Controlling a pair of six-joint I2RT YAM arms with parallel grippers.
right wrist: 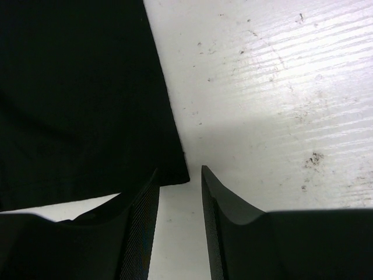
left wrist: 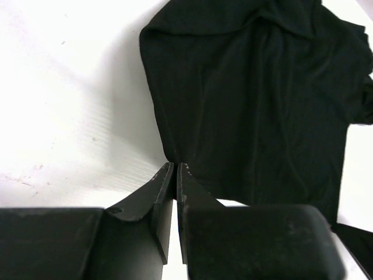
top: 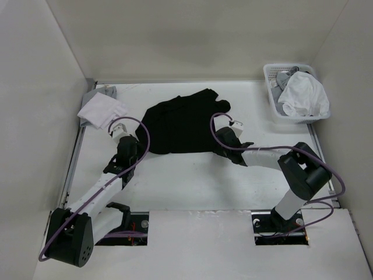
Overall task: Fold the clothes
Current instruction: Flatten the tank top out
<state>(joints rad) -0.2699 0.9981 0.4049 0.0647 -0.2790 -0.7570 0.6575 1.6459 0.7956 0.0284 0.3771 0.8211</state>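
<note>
Workspace with both arms reaching toward one garment. The black T-shirt (top: 180,125) is lying spread and slightly rumpled on the far middle of the white table (top: 192,181), sleeves toward the back wall.

The left arm is stretching from its base diagonally up and inward, wrist bent down over the shirt's near left corner. The left gripper (left wrist: 175,169) is sitting with its fingers pressed almost together, tips right at that corner; I cannot tell whether any fabric is caught between them.

The right arm is rising from its base to a raised elbow, then running its forearm leftward and low to the shirt's near right corner. The right gripper (right wrist: 179,170) is standing spread, with the hem corner lying just in front of the gap.

A white folded cloth (top: 100,111) is resting at the far left, and a white basket (top: 269,96) of white and grey garments (top: 303,96) is standing at the far right.
</note>
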